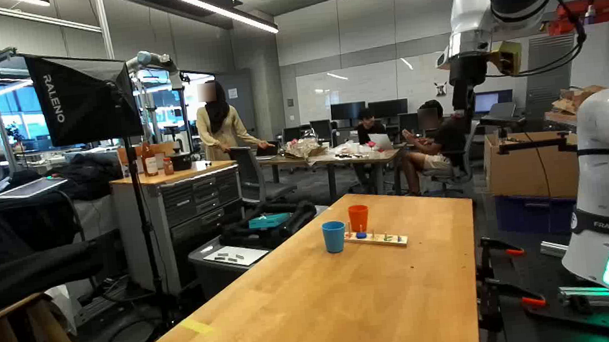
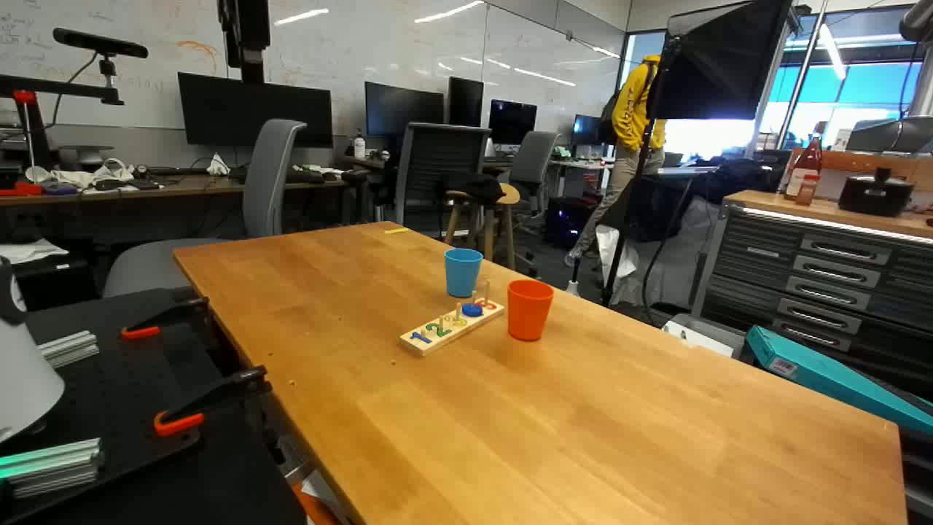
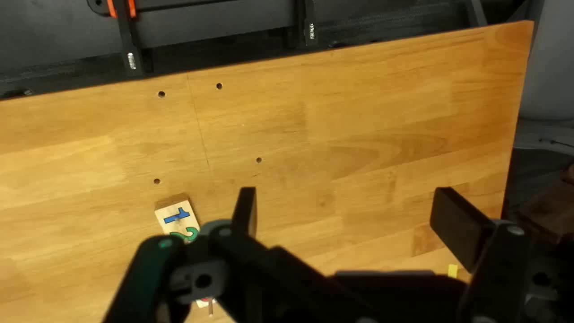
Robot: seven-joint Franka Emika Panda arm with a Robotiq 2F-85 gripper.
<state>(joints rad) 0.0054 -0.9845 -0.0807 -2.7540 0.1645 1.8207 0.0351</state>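
My gripper (image 3: 345,193) stands open high above the wooden table, its fingers (image 3: 462,229) wide apart and nothing between them. In an exterior view the black gripper (image 1: 465,108) hangs at the upper right, touching nothing. A narrow wooden peg board (image 2: 444,333) with painted numbers lies on the table. One blue piece (image 2: 472,310) sits around a peg near the board's far end. A blue cup (image 1: 334,238) and an orange cup (image 1: 359,219) stand upright on either side of that end. In the wrist view the board (image 3: 177,215) is partly hidden behind the left finger, and both cups are out of sight.
The wooden table (image 1: 395,296) has yellow tape (image 1: 197,325) near one edge. Black clamps with orange parts (image 2: 178,424) grip its robot side. A softbox lamp (image 1: 85,97) and a drawer cabinet (image 1: 180,216) stand beyond the opposite side. People are in the background.
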